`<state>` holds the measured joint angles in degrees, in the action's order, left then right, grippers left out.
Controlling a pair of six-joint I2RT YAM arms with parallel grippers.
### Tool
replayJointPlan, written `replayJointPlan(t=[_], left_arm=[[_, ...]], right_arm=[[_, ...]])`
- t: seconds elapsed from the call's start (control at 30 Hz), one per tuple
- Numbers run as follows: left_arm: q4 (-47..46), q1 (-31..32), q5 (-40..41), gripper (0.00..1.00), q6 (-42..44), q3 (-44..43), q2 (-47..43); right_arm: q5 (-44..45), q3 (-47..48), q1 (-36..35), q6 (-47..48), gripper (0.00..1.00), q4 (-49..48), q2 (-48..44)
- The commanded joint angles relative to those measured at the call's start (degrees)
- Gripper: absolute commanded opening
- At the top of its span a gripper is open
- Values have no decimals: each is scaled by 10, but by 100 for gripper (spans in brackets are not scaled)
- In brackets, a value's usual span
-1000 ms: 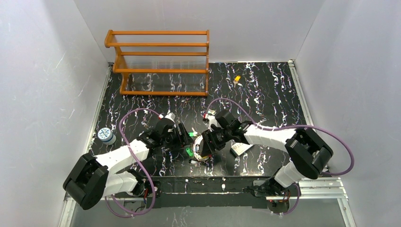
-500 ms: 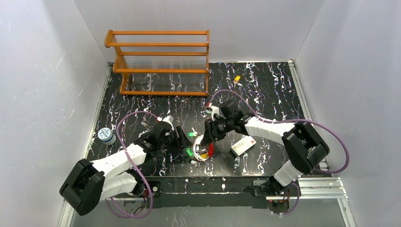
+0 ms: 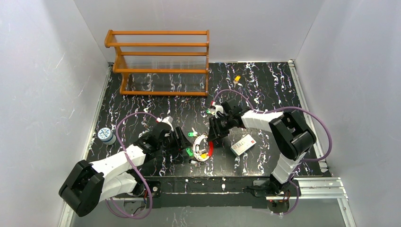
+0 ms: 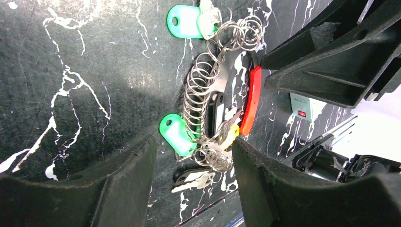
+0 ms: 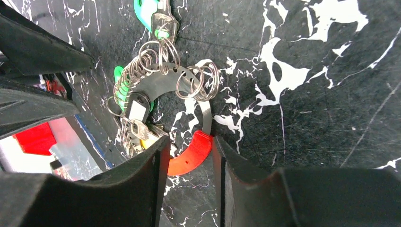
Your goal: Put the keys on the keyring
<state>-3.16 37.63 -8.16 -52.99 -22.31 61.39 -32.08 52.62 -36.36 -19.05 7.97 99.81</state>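
1. A small round jar (image 3: pixel 106 136) stands at the left edge of the black marbled table (image 3: pixel 276 94), close to the side wall and well apart from both arms
2. A wooden rack (image 3: pixel 161 64) sits in the back left corner against the rear wall, with open tabletop between it and the arms
3. The left gripper (image 4: pixel 193 141) is low, left of centre, with its jaws apart and nothing held; its 2 fingers frame the near end of the bunch of keys
4. The keyring (image 3: pixel 202 148) lies flat between the 2 grippers, near the front edge; many small wire rings and keys crowd its white side, a green head and a yellow one among them
5. A green-headed key (image 4: pixel 184 21) lies just behind the loop against the small rings; whether it is threaded on I cannot tell
6. The red section (image 4: pixel 250 101) forms the loop's right side
7. The right gripper (image 5: pixel 190 142) straddles that red part with its jaws partly apart; whether they pinch it I cannot tell
8. A white card (image 3: pixel 242 144) lies tilted just right of this gripper, apart from the loop
9. A yellow-headed key (image 3: pixel 237 79) lies alone towards the back, well apart from the loop, with open table from there to the right edge
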Motion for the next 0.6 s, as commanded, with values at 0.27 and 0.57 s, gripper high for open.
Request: replayJointPlan(t=[0.27,0.57], left_arm=[[-10,2,-7,57,6,15,3],[-10,1,-7,57,0,27,-20]], right_arm=[[-128,-63,-9,-15,42,-62,-45],[13,11,-2,-19,52,5,-47]])
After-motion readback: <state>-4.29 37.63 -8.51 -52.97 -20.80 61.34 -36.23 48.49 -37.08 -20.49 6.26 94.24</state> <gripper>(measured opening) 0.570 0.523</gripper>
